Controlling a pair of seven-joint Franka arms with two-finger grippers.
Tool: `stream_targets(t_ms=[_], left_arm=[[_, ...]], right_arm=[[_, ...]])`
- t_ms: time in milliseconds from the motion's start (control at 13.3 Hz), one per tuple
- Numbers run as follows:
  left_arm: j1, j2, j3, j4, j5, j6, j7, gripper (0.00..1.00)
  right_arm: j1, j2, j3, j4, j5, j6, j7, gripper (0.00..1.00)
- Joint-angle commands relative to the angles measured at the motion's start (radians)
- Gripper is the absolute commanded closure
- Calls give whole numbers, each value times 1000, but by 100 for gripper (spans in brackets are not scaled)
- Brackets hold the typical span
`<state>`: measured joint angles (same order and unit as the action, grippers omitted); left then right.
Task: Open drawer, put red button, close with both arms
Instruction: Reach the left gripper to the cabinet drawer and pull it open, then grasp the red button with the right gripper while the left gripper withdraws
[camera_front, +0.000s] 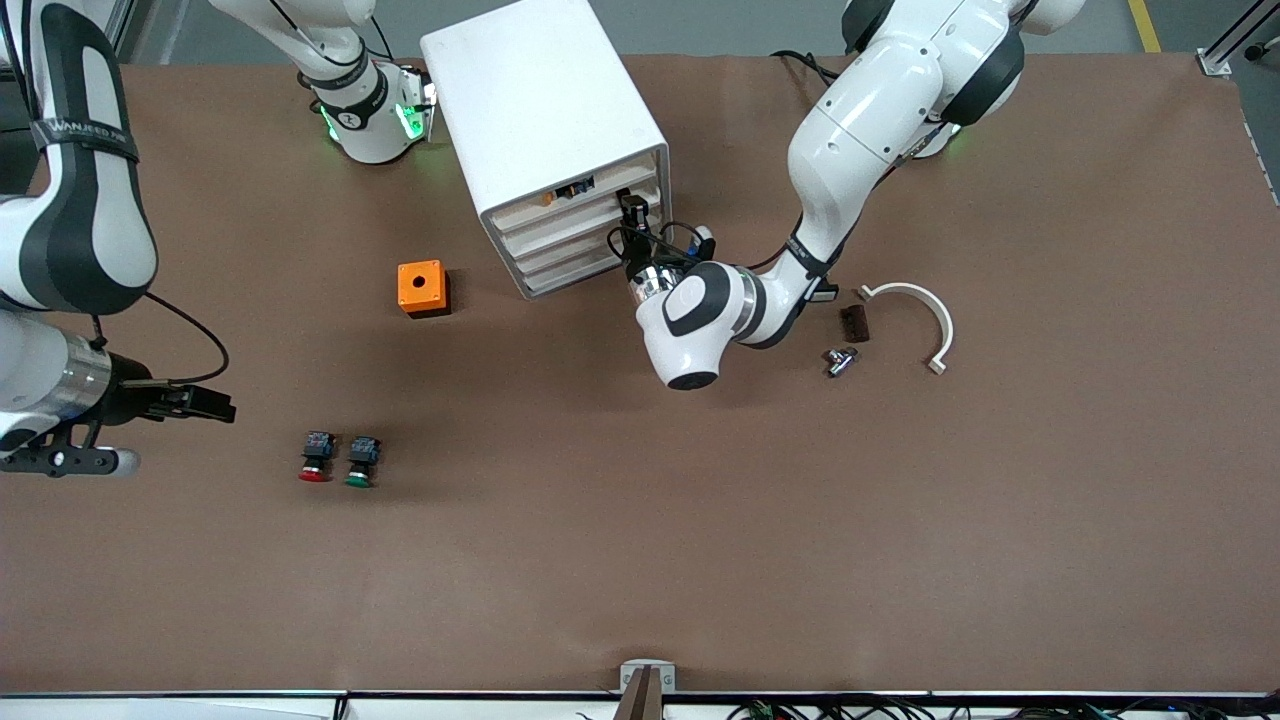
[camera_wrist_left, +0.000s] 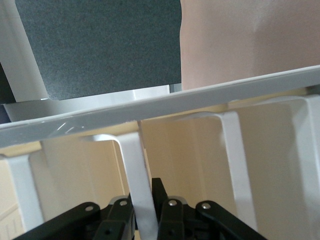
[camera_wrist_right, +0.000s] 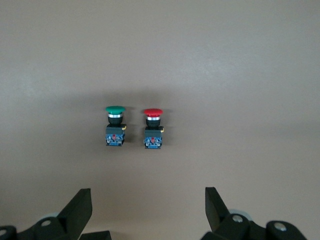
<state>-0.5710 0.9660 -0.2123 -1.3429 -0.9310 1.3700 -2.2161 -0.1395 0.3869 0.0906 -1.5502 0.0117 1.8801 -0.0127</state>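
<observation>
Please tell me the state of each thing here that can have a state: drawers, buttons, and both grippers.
Drawer: closed, flush with the other drawer fronts.
Left gripper: shut on a thin white rib of the drawer front.
Right gripper: open, over the table near the buttons, holding nothing.
Red button: lying on the table, untouched.
Green button: lying beside the red one, untouched.

One band (camera_front: 80, 130) on the right arm (camera_front: 85, 215) carries lettering, too faint to read surely. Nothing else bears legible text.
</observation>
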Motion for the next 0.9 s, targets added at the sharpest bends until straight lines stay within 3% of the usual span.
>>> stream_targets(t_ms=[0, 451, 827], left_arm=[[34, 5, 14, 19, -35, -9, -28, 87], [100, 8, 71, 44, -98, 14, -39, 85], [172, 7, 73, 61, -147, 47, -34, 81]], right_arm=[[-5, 59, 8, -2, 16, 56, 2, 0], [-11, 191, 8, -5, 16, 140, 33, 0], [-14, 283, 8, -27, 30, 214, 50, 0]])
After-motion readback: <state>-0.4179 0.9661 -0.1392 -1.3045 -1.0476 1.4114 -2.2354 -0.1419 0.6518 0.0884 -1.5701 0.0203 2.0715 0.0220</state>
